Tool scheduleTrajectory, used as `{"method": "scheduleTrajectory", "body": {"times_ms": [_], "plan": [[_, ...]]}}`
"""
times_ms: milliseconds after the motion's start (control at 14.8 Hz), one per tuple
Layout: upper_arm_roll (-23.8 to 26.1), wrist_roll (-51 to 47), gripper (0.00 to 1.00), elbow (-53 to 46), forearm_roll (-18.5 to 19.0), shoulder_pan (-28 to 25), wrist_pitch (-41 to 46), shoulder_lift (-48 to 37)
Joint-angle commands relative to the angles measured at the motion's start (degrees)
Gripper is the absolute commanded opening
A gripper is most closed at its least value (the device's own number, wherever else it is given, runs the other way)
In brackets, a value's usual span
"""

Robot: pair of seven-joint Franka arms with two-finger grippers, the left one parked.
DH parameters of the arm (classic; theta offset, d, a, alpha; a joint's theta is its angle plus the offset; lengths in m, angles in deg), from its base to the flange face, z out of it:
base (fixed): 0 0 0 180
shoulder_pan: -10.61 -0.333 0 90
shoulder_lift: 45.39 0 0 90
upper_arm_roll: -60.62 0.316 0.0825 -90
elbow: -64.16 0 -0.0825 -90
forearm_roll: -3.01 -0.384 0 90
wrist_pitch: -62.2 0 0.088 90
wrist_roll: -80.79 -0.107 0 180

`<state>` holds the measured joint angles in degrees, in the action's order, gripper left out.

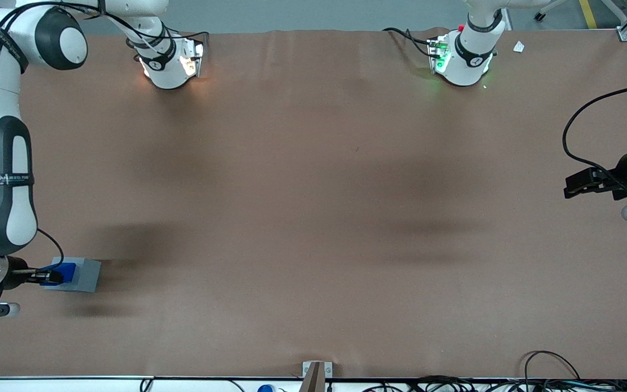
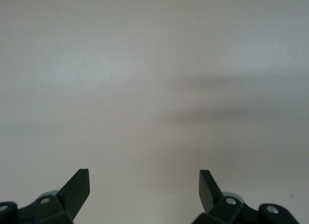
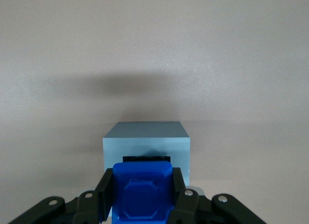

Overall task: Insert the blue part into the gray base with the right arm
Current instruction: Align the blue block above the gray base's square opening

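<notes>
The gray base rests on the brown table at the working arm's end, near the front camera. My right arm's gripper hangs over it, shut on the blue part. In the right wrist view the blue part is clamped between both black fingers, directly above the gray base. The dark square recess shows just past the part's edge. Whether the part touches the base cannot be told.
The brown table spreads wide toward the parked arm's end. Both arm bases stand along the table's edge farthest from the front camera. Cables and a small bracket lie at the nearest edge.
</notes>
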<state>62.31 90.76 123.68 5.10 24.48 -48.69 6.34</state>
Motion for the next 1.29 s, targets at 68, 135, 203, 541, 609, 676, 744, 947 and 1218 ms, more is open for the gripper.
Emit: {"method": "scheduleTrajectory", "body": {"times_ms": [68, 135, 203, 541, 609, 676, 744, 947, 1218], "plan": [[0.5, 0.58, 0.0, -0.63, -0.24, 0.72, -1.87, 3.12], [0.5, 0.58, 0.0, -0.63, -0.16, 0.63, -1.78, 3.12], [0.5, 0.58, 0.0, -0.63, -0.16, 0.54, -1.44, 3.03], [0.24, 0.49, 0.0, -0.72, -0.16, 0.54, 0.23, 2.5], [0.24, 0.32, 0.0, -0.89, -0.16, 0.54, 0.76, 1.98], [0.24, 0.31, 0.0, -1.42, -0.07, 0.54, 0.76, 1.8], [0.24, 0.31, 0.0, -2.03, -0.07, 0.72, 0.77, 1.8], [0.24, 0.31, 0.0, -3.09, -0.07, 0.63, 2.6, 1.1], [0.32, 0.4, 0.0, -4.76, -0.07, 0.45, 4.98, 0.4]]}}
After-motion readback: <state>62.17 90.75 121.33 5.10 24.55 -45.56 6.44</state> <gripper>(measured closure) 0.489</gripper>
